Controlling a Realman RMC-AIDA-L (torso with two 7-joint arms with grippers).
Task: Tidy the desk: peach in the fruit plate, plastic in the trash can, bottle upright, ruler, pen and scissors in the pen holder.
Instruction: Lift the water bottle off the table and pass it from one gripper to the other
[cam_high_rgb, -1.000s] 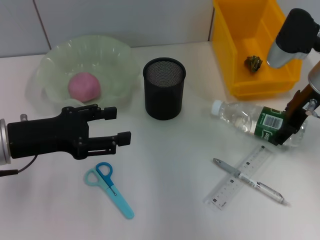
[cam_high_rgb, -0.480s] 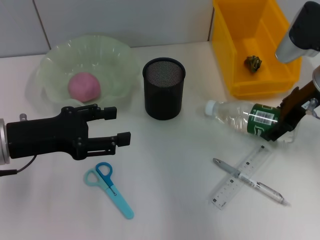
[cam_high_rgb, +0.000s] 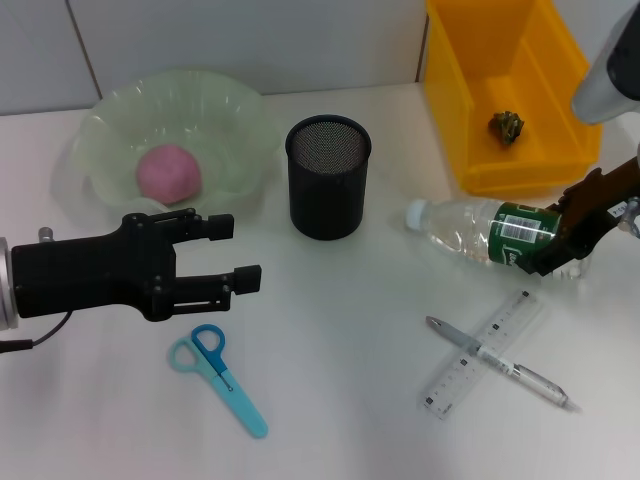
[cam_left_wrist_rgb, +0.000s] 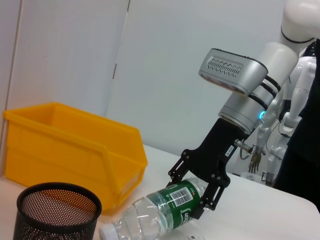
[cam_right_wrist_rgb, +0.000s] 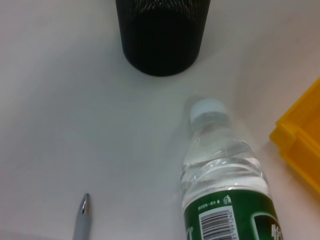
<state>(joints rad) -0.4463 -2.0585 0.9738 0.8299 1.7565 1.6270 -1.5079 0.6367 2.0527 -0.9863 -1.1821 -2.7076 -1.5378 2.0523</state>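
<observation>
One bottle (cam_high_rgb: 480, 232) clamped in right fingers (cam_high_rgb: 556, 252); left fingers (cam_high_rgb: 238, 252) wide apart.

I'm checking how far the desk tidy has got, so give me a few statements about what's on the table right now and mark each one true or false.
1. The peach lies in the fruit plate. True.
2. The bottle stands upright on the table. False: it is tilted, cap end low, with the right gripper shut on its labelled end.
3. The scissors are in the pen holder. False: they lie on the table in front of the left gripper.
4. The pen lies across the ruler. True.
5. The left gripper holds the ruler. False: it is open and holds nothing.
6. A small crumpled piece lies in the yellow bin. True.
</observation>
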